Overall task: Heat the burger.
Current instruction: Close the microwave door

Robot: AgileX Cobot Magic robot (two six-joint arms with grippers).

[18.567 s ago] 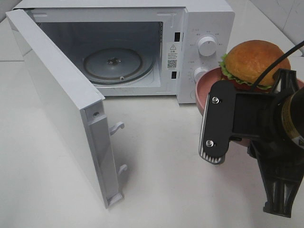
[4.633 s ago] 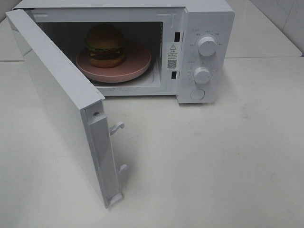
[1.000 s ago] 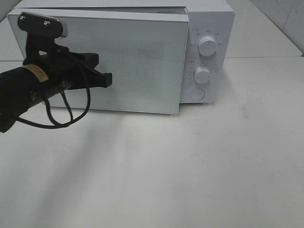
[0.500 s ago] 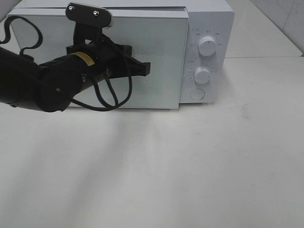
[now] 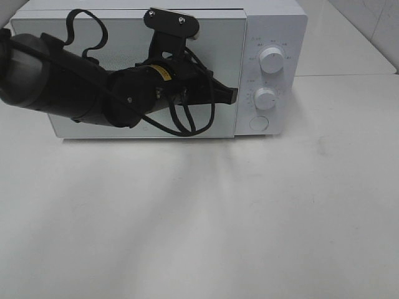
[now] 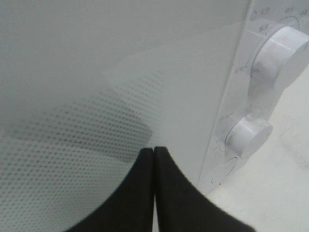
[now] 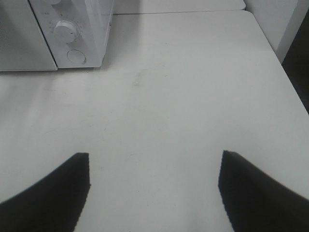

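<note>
Your one container here is the white microwave (image 5: 274,37), and its door (image 5: 218,56) sits shut, flush with the control panel (image 5: 277,81). The door's dotted screen is pale and you cannot see through it in any view, so what is inside is hidden from you. The burger does not show in the high view or in either wrist view; where it lies relative to either gripper cannot be told.

Your left gripper (image 5: 232,94) reaches across the front of the door, its tips over the door's right edge, just beside the lower knob (image 5: 265,98). In the left wrist view the two black fingers (image 6: 140,193) are pressed together with nothing between them, the tips (image 6: 153,151) right at the door's surface. You cannot tell whether they touch it.

Your right gripper (image 7: 153,157) hangs over the bare white table (image 7: 193,96), well apart from the microwave, jaws spread wide and empty.

On the panel you have an upper knob (image 5: 272,60), the lower knob below it and a round button (image 5: 258,123) at the bottom. Small markings ring the knobs, but they are too small to read. A yellow label (image 5: 163,73) on the left arm's wrist carries dark print that is also unreadable.
</note>
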